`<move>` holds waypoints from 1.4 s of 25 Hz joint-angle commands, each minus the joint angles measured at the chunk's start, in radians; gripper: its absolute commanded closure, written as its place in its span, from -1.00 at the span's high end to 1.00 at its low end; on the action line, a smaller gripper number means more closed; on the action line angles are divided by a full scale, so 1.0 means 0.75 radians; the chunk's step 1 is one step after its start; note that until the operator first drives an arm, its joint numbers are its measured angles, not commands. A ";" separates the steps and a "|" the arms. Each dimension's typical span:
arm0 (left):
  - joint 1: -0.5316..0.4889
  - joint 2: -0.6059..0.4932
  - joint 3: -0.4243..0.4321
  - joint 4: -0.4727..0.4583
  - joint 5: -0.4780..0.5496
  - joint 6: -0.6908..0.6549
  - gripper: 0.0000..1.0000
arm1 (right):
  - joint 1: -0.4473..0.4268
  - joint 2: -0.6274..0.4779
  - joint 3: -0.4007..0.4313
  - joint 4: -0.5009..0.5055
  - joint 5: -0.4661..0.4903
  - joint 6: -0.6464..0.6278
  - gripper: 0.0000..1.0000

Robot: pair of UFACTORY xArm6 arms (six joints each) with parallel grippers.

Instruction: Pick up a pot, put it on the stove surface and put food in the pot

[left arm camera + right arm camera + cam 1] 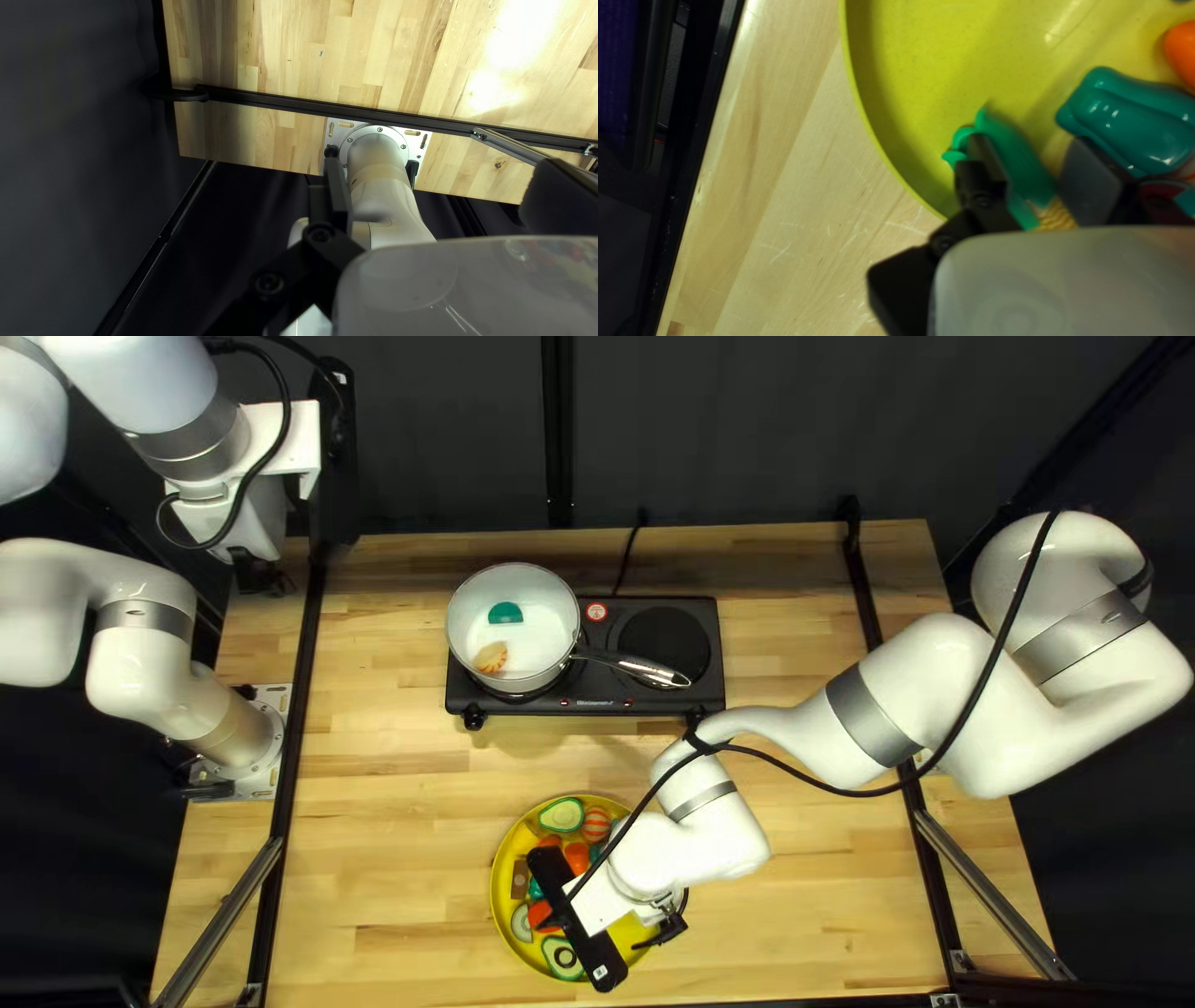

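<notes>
The pot (471, 616) is sitting on the stove (598, 707), holding a green piece (506, 614) and a tan piece (491, 658), so I'm judging this as the food-adding step. My right gripper (1029, 146) is straddling the corn (1018, 162) in the yellow plate (881, 152), fingers standing apart; I'm seeing no clear squeeze. Next I'm needing to close on it, lift, and carry it over the pot's wall, minding the handle (635, 666). The teal toy (1126, 121) is crowding one finger. My left gripper (437, 167) is hanging wide and unloaded, away from the pot.
</notes>
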 commanded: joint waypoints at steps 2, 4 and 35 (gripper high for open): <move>0.000 0.000 0.000 0.000 0.000 0.000 1.00 | 0.000 0.000 0.000 0.000 0.000 0.000 -1.00; 0.000 0.000 0.000 0.000 0.000 0.000 1.00 | 0.000 0.000 0.000 0.000 0.000 0.000 -1.00; 0.000 0.000 0.000 0.000 0.000 0.000 1.00 | -0.326 -0.219 -0.492 -0.383 0.713 -0.279 -1.00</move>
